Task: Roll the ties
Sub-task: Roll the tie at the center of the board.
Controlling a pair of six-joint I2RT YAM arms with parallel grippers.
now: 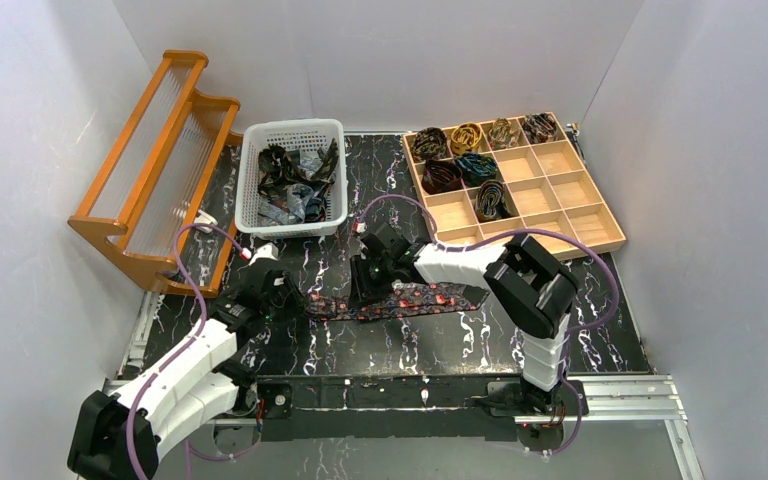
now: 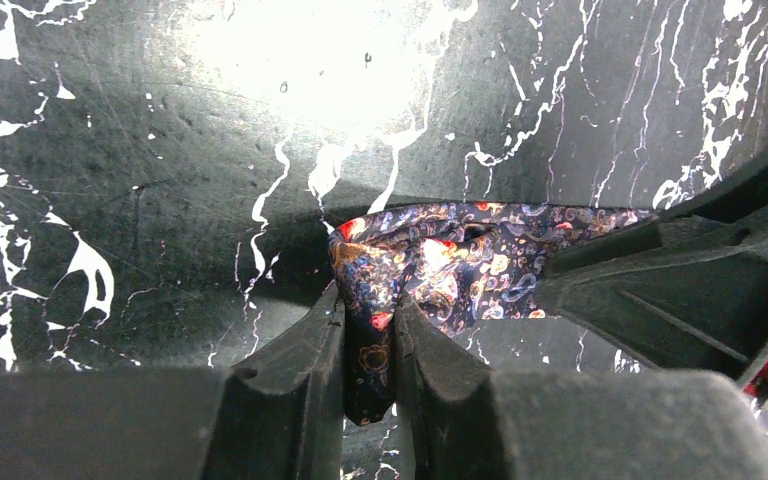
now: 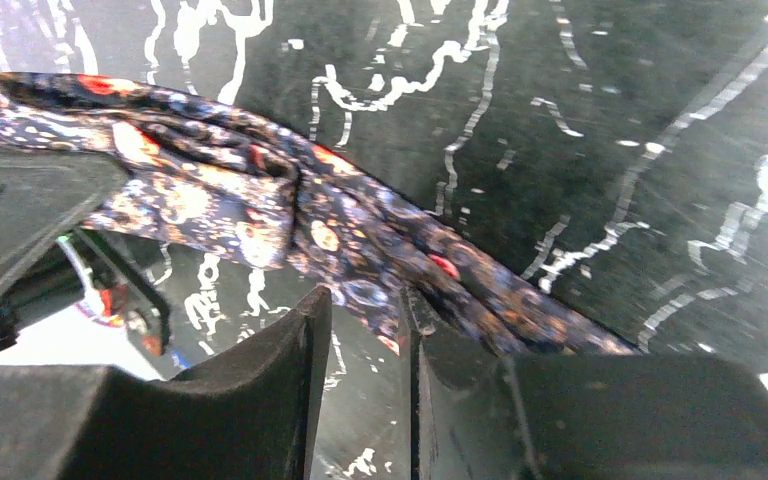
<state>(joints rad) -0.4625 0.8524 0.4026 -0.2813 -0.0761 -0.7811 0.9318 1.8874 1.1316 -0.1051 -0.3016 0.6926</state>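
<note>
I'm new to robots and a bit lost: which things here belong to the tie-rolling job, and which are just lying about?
Job: patterned tie, pinched by the left gripper; right gripper at it; loose ties in the white basket; rolled ties in the wooden tray.
Lying about: orange wooden rack.

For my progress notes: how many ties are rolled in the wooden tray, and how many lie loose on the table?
Rolled ties in the wooden tray: 7
Loose tie on the table: 1
Total: 8, not counting the tangled heap in the basket
</note>
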